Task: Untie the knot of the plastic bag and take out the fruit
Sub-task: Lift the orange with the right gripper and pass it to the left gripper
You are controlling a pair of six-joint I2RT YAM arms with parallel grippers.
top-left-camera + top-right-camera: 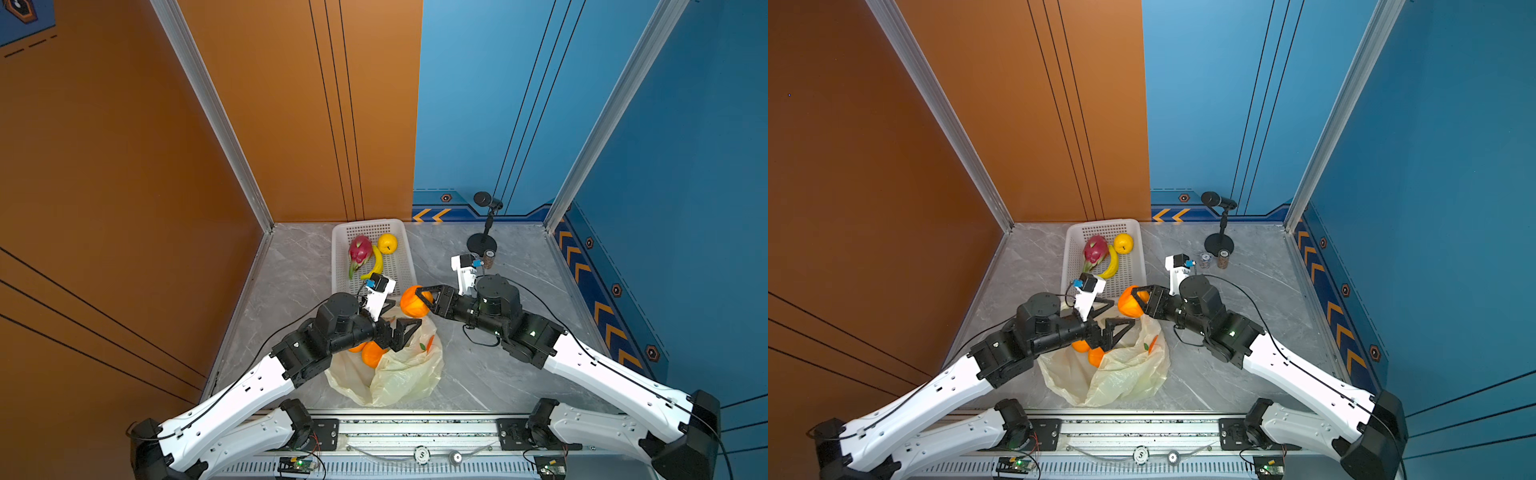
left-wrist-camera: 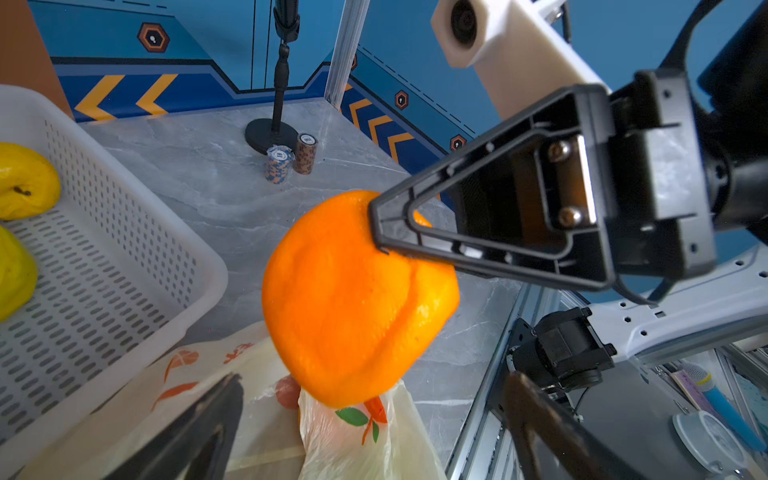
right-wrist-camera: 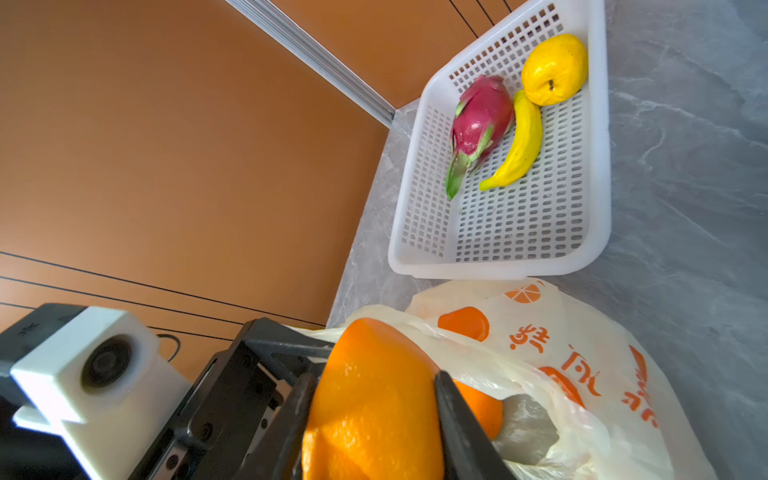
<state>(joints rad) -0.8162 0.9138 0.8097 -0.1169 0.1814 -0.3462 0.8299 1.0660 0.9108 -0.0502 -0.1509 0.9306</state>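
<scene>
The left arm passes above the thin pale-yellow plastic bag, so part of the bag and what is in it is hidden. Two smaller oranges peek out from under that arm, and only bits of them show. The knot cannot be made out in any view. In the left wrist view a small pinkish round thing sits inside the bag, too blurry to name. Of the left gripper, that view shows only dark, blurry fingers, cut off at the edge. In both top views one finger of the right gripper is hidden behind the big round orange fruit.

The bag lies crumpled on the grey marble table, near the front, just next to the white plastic basket with holes. In the basket a pink dragon fruit with green tips, a round yellow fruit and a curved yellow banana lie side by side.

The left arm reaches in from the left, high over the bag. The left gripper points to the right with its jaws spread wide, and nothing is between them. The right arm comes in from the right, bent at the elbow, pointing left. The right gripper is closed on the big round orange fruit, one finger on each side, pressing a dent into it. That fruit is held up off the table, over the far edge of the bag, near the basket's closest corner.
</scene>
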